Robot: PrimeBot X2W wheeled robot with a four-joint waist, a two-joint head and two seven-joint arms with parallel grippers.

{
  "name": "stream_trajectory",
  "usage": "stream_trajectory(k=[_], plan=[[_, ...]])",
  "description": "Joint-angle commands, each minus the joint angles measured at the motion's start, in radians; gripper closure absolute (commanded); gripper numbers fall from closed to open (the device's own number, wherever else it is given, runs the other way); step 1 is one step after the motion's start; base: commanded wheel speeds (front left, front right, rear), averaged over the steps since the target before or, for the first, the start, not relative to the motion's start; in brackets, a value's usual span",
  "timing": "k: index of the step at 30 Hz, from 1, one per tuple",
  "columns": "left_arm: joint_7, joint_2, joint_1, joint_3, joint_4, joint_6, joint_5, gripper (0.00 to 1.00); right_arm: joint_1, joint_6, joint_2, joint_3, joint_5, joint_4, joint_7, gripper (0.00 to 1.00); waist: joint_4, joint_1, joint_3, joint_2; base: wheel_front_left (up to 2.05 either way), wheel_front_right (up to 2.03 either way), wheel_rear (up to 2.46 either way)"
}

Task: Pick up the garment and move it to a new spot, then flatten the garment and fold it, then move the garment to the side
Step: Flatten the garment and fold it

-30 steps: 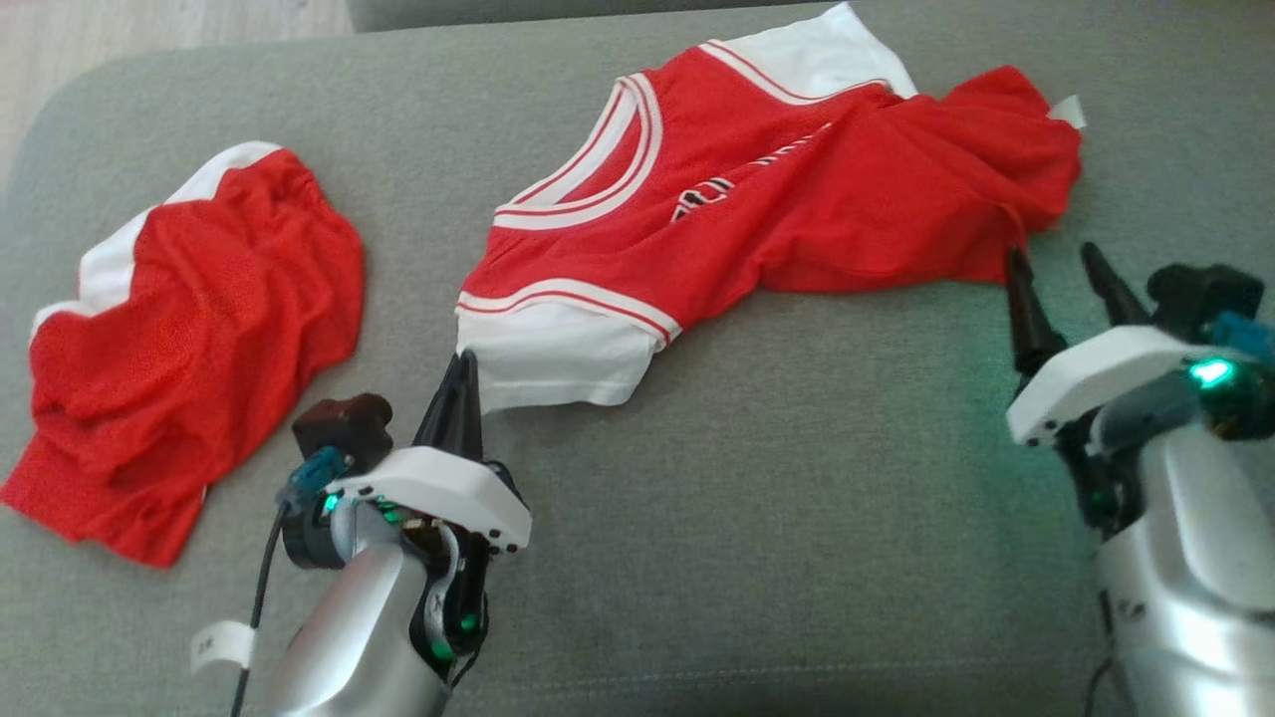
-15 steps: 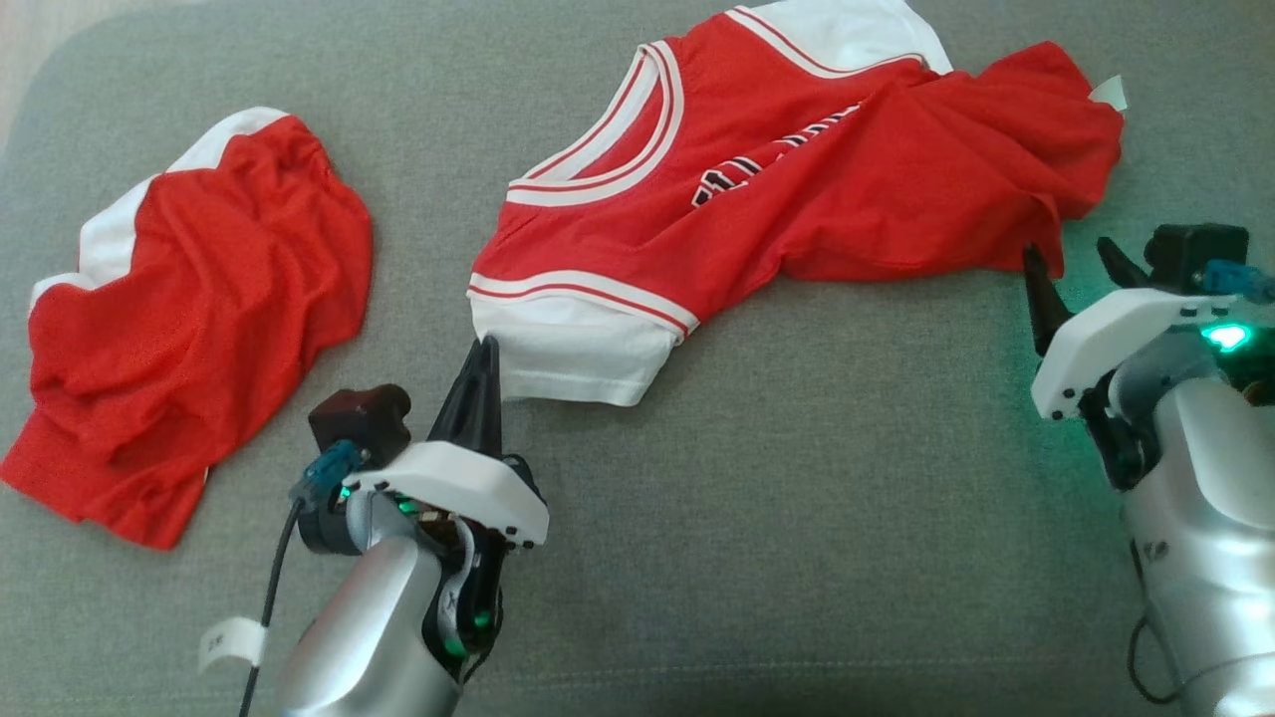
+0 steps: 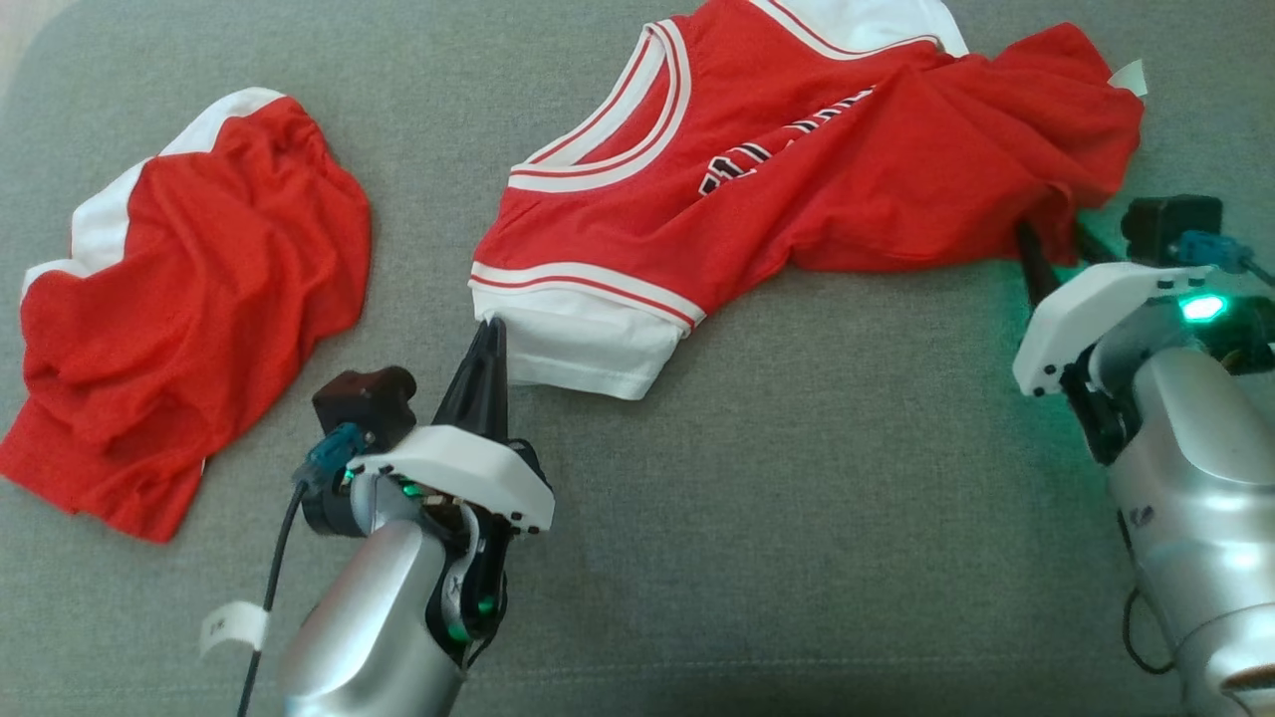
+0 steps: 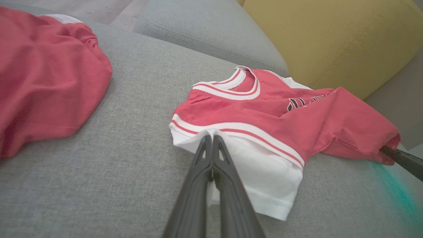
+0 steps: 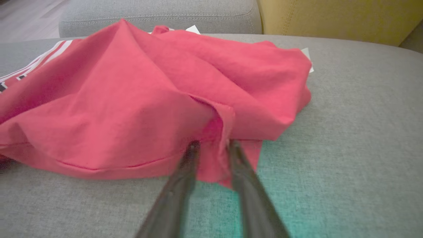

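The left end effector (image 4: 211, 137) is clenched at the jersey (image 3: 797, 189) sleeve (image 3: 588, 349); the right end effector (image 5: 211, 143), unclenched astride the hem (image 5: 211, 163), should bite deep before lifting

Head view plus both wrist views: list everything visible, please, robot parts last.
Jersey: one, red with white trim, crumpled on the seat, centre to right.
Second garment: one, red with a white panel, seat's left.
Sofa seat: one, grey, under both garments.
Back cushion: one, yellow, behind the seat.
Floor: wood-toned, beyond the sofa.
Left end effector: one, dark fingers, shut, tips at the jersey's white sleeve.
Right end effector: one, dark fingers, open, astride the jersey's red hem.
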Motion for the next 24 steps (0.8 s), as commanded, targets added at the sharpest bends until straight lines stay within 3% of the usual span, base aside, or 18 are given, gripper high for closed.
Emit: stream_trajectory(k=[1, 10, 14, 18, 23, 24], plan=[[-0.004, 0.013, -0.036, 0.024, -0.033, 0.006, 0.008, 1.0, -0.032, -0.001, -0.008, 0.028, 0.012, -0.019, -0.012, 1.0, 0.0, 0.0, -0.001, 0.0, 0.0, 0.0, 0.0], [-0.009, 0.033, -0.031, 0.052, -0.052, 0.007, -0.009, 1.0, -0.026, -0.001, -0.044, 0.204, 0.17, -0.055, 0.032, 1.0, -0.013, 0.0, -0.035, 0.0, 0.0, 0.0, 0.0], [-0.009, 0.054, -0.041, 0.085, -0.106, -0.011, -0.037, 1.0, 0.003, -0.001, -0.103, 0.345, 0.357, -0.194, 0.118, 1.0, -0.021, 0.0, -0.072, 0.0, 0.0, 0.0, 0.0], [0.026, 0.088, -0.076, 0.132, -0.19, -0.028, -0.083, 1.0, 0.028, -0.001, -0.207, 0.452, 0.616, -0.409, 0.239, 1.0, -0.03, 0.0, -0.12, 0.0, 0.0, 0.0, 0.0], [0.11, 0.149, -0.169, 0.209, -0.311, -0.032, -0.145, 1.0, 0.03, -0.001, -0.307, 0.449, 0.916, -0.612, 0.365, 1.0, -0.039, 0.0, -0.189, 0.0, 0.0, 0.0, 0.0], [0.11, 0.149, -0.169, 0.209, -0.311, -0.032, -0.145, 1.0, 0.03, -0.001, -0.307, 0.449, 0.916, -0.612, 0.365, 1.0, -0.039, 0.0, -0.189, 0.0, 0.0, 0.0, 0.0]])
